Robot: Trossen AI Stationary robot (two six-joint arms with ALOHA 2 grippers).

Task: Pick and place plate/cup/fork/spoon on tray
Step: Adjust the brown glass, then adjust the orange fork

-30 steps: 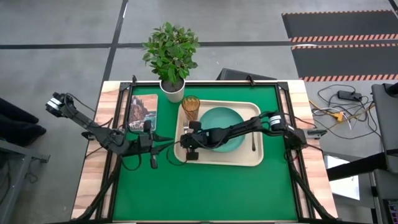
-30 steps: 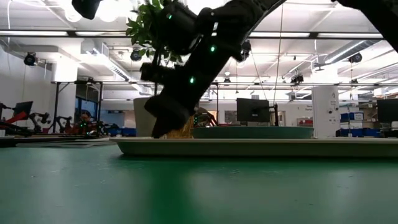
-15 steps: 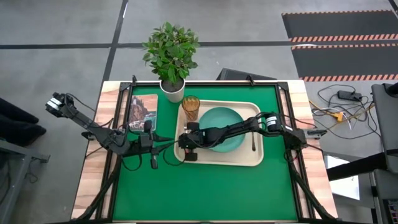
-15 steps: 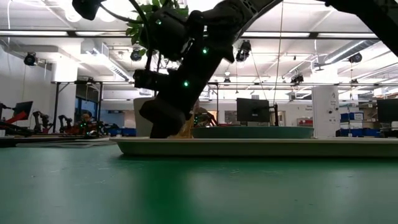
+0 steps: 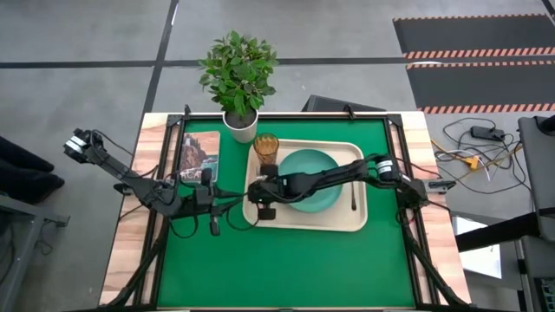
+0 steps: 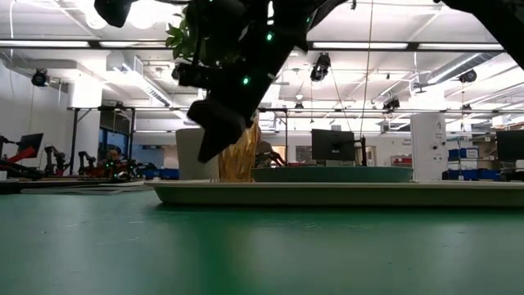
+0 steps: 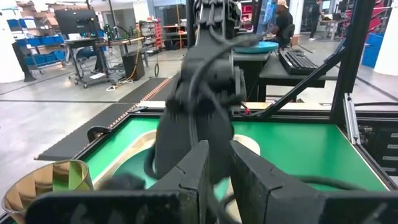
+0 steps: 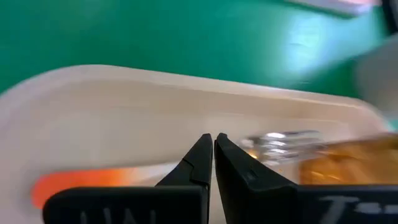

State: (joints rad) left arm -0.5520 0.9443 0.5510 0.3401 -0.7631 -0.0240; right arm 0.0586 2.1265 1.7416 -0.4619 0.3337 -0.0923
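Right claw [image 5: 258, 192] is pressed together, empty, above the tray's [image 5: 347, 221] left end. The fork [image 8: 74, 182] lies on the tray beneath it. Plate [image 5: 316, 178], cup [image 5: 265, 149] and spoon [image 5: 354, 198] sit on the tray. Left claw [image 5: 227, 200], nearly closed and empty, waits over the counter [image 5: 286, 269] just left of the tray.

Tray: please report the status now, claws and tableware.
Right claw shut, empty, over tray left end. Left claw parked beside tray. Plate, cup, spoon, fork on tray. Nothing blocking.
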